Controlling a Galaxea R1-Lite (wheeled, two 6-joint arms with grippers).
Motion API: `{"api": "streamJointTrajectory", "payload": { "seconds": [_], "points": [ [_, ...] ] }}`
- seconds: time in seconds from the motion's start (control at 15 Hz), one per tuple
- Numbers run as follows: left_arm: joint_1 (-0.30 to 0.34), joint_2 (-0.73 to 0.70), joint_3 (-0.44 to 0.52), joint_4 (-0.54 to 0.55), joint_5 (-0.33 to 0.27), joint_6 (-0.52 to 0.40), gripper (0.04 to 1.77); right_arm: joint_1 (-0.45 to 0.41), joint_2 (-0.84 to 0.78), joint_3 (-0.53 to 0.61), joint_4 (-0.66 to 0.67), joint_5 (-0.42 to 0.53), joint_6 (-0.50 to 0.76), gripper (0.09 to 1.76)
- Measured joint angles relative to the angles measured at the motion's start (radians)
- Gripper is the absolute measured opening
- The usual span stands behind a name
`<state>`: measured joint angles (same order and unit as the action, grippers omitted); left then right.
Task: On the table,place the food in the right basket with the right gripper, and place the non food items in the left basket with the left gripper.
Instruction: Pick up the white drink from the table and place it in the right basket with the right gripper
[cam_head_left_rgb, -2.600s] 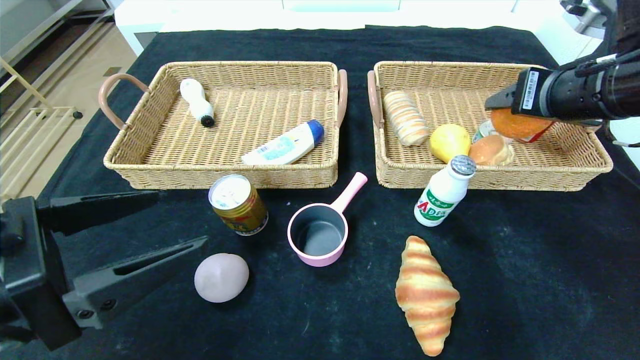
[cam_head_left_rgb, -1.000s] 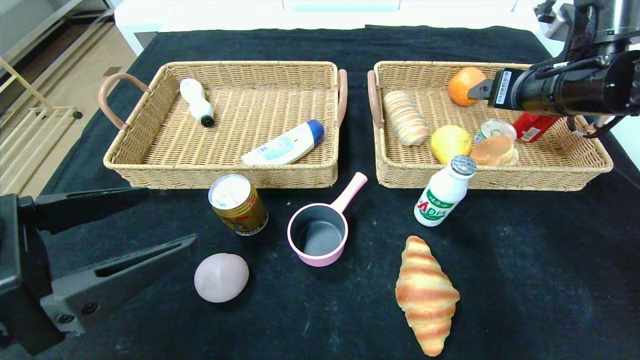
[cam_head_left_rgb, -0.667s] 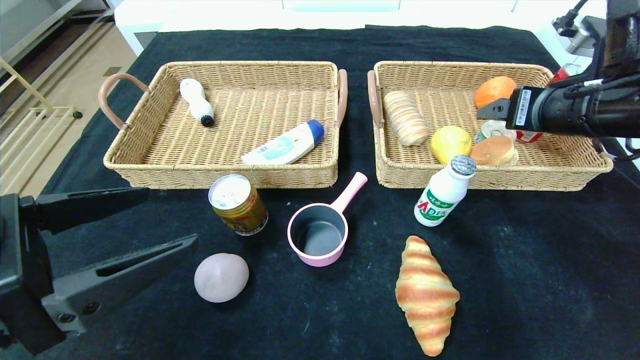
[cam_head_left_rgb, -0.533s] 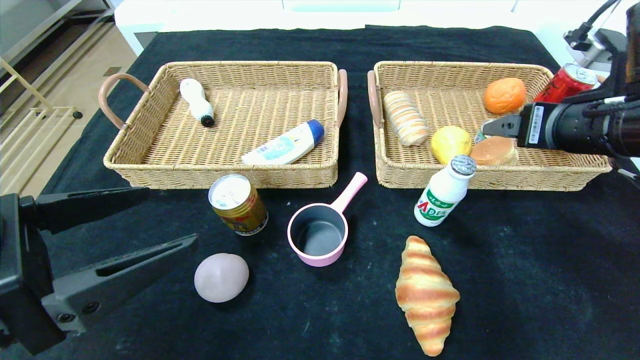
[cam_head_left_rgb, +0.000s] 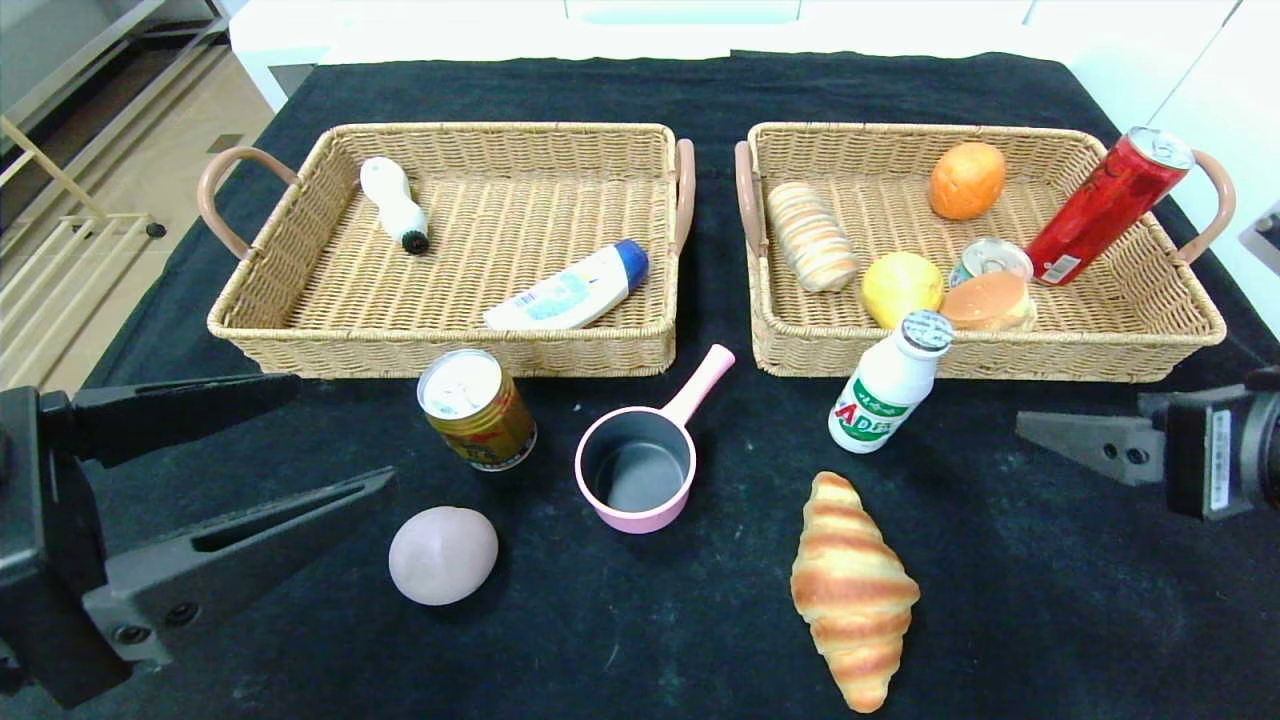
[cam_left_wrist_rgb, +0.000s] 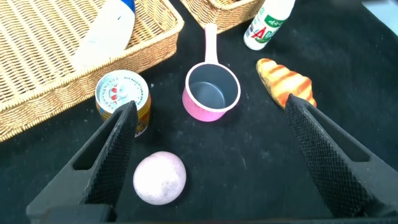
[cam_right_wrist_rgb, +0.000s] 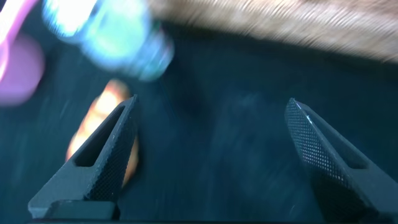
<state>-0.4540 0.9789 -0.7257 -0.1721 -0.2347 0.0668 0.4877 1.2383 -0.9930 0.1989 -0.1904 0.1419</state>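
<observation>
1. our right tool (cam_head_left_rgb: 1075, 440) hangs released and empty over the worktop (cam_head_left_rgb: 1050, 600), just in front of the right basket (cam_head_left_rgb: 1190, 345).
2. the orange (cam_head_left_rgb: 966, 180) lies inside that basket, at its far side.
3. the croissant (cam_head_left_rgb: 850, 590) and milk bottle (cam_head_left_rgb: 890, 385) sit on the worktop in front of that basket.
4. our left tool (cam_head_left_rgb: 290, 440) rests released, in front of the left basket (cam_head_left_rgb: 440, 350).
</observation>
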Motion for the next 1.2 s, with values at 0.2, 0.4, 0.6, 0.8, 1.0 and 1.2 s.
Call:
{"api": "streamJointTrajectory", "payload": {
  "seconds": [0.2, 0.4, 0.6, 0.8, 1.0, 1.2],
  "points": [
    [0.000, -0.001, 0.000, 0.000, 0.000, 0.000, 1.72, 0.039, -0.058, 0.083, -0.009, 0.098, -0.018, 1.70],
    [0.000, -0.001, -0.001, 0.000, 0.001, 0.000, 1.72, 0.072, -0.051, 0.129, -0.110, 0.126, -0.032, 1.70],
    [0.001, 0.001, -0.002, -0.001, 0.003, 0.000, 1.72, 0.106, -0.005, 0.156, -0.209, 0.114, -0.031, 1.70],
    [0.001, 0.005, -0.002, -0.004, 0.004, 0.000, 1.72, 0.135, 0.046, 0.159, -0.242, 0.066, -0.031, 1.70],
    [0.001, 0.006, -0.002, -0.004, 0.005, 0.000, 1.72, 0.148, 0.101, 0.155, -0.336, 0.005, -0.033, 1.70],
    [0.003, 0.006, -0.003, -0.004, 0.005, 0.003, 1.72, 0.154, 0.151, 0.134, -0.381, -0.034, -0.037, 1.70]
  ]
}}
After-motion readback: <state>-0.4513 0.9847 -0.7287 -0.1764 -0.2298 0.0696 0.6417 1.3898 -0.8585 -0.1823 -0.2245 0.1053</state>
